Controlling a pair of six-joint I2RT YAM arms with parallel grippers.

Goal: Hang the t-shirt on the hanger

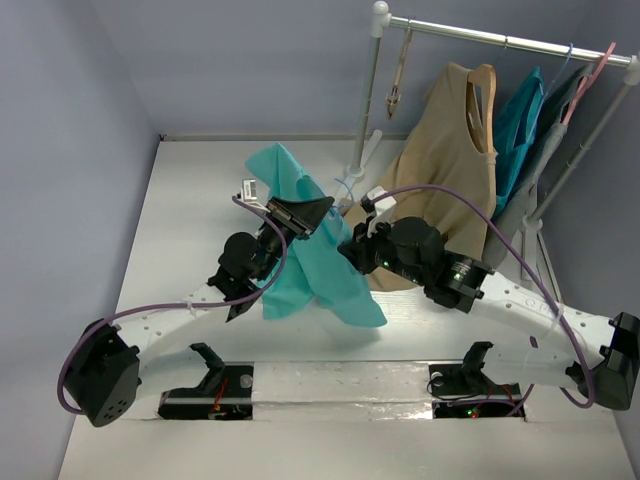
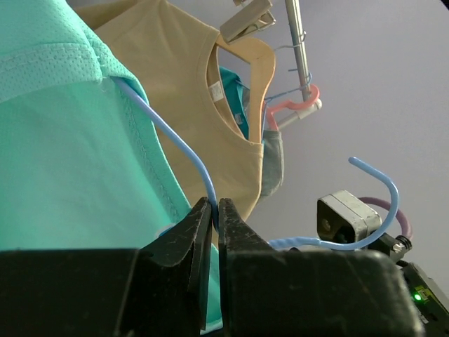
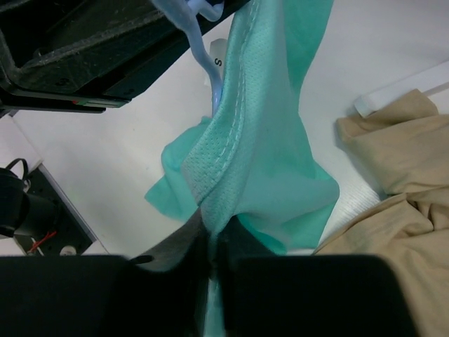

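Note:
The aqua t-shirt (image 1: 315,262) hangs in the air between my two arms over the middle of the table. My left gripper (image 2: 215,208) is shut on the thin light-blue hanger (image 2: 184,153), whose wire runs up under the shirt's collar; its curved hook (image 2: 379,210) sticks out to the right. The hanger also shows in the right wrist view (image 3: 196,42). My right gripper (image 3: 216,242) is shut on the shirt's ribbed collar edge (image 3: 231,161). In the top view the left gripper (image 1: 298,215) and the right gripper (image 1: 352,252) sit close together at the shirt's top.
A clothes rack (image 1: 500,40) stands at the back right with a tan sleeveless top (image 1: 455,160) on a wooden hanger, a darker teal garment (image 1: 520,125) and a pink hanger (image 1: 590,75). A bare clip hanger (image 1: 400,75) hangs at its left end.

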